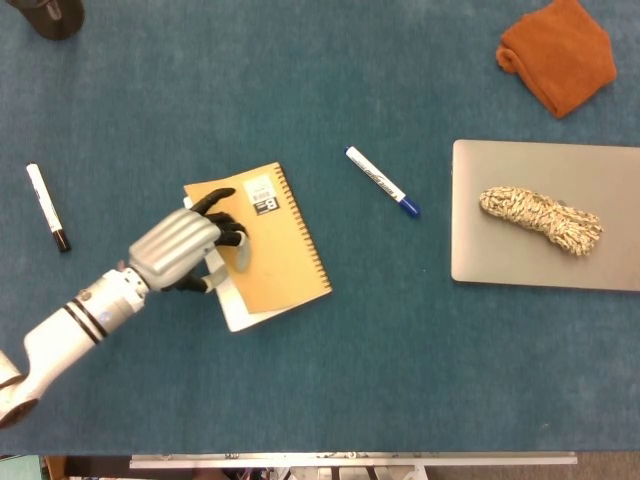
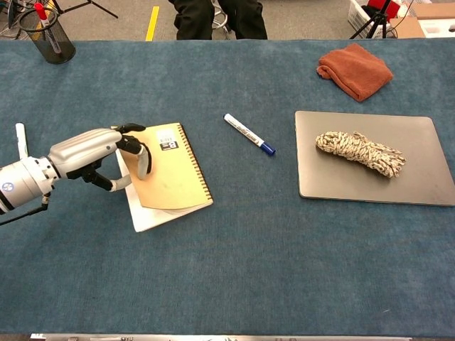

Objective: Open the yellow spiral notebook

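Note:
The yellow spiral notebook [image 1: 278,245] [image 2: 176,174] lies left of the table's middle, with its wire spine along the right side. My left hand [image 1: 178,250] [image 2: 92,148] is at its left edge. The dark fingers curl over the yellow cover and the thumb sits beneath it. The cover's left edge is raised a little, so a strip of white page [image 1: 238,312] [image 2: 146,217] shows under it at the lower left. My right hand appears in neither view.
A blue-capped marker [image 1: 382,181] [image 2: 249,133] lies right of the notebook, and a black-capped marker [image 1: 47,206] [image 2: 20,138] lies far left. A grey laptop [image 1: 500,258] [image 2: 341,181] carries a rope bundle [image 1: 540,219] [image 2: 360,153]. An orange cloth [image 1: 557,53] [image 2: 355,69] is back right, a pen cup [image 2: 50,39] back left.

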Motion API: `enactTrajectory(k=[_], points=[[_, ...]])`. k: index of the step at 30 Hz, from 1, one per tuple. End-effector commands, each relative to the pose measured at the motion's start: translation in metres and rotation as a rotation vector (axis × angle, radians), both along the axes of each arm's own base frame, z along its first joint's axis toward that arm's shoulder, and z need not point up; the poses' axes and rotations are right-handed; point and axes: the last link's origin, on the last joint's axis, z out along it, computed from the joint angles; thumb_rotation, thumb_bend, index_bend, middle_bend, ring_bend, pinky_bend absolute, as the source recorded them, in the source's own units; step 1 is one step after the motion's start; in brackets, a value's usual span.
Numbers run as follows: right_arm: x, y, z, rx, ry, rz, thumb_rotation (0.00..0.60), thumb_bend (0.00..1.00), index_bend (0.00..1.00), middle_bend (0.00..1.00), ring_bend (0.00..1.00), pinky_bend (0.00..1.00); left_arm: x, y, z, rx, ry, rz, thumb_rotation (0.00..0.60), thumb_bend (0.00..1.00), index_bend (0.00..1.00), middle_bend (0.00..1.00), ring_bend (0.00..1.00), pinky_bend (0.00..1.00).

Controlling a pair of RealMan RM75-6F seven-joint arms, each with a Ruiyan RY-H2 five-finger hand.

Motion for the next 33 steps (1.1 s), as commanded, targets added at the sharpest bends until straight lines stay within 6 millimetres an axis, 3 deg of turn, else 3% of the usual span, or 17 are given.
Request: enactTrajectory(k=[1, 10, 17, 22, 33], points=[[0.000, -0.001, 0.000, 0.001, -0.001, 0.003, 0.600, 0.19, 0.16, 0.21, 0.10, 0.18, -0.009, 0.000, 0.013, 0.003, 0.035, 0.018, 0.600, 0.44, 0.70, 0.51, 0.38, 0.00], [-0.001, -0.002, -0.003, 0.009, -0.007, 0.007, 0.600, 0.19, 0.16, 0.21, 0.10, 0.18, -0.031, -0.003, 0.065, 0.044, 0.198, 0.012, 0.600, 0.44, 0.70, 0.53, 0.40, 0.00], [-0.003, -0.001, -0.005, 0.009, -0.015, 0.007, 0.600, 0.19, 0.16, 0.21, 0.10, 0.18, -0.016, -0.005, 0.093, 0.099, 0.323, -0.071, 0.600, 0.44, 0.70, 0.54, 0.40, 0.00], [-0.005, 0.001, -0.005, 0.005, -0.019, 0.003, 0.600, 0.19, 0.16, 0.21, 0.10, 0.18, 0.010, -0.006, 0.092, 0.104, 0.301, -0.112, 0.600, 0.44, 0.69, 0.53, 0.39, 0.00], [-0.012, 0.008, 0.000, -0.016, -0.033, -0.009, 0.600, 0.19, 0.16, 0.21, 0.10, 0.18, 0.079, 0.010, 0.056, 0.048, 0.306, -0.253, 0.600, 0.44, 0.65, 0.53, 0.38, 0.00]])
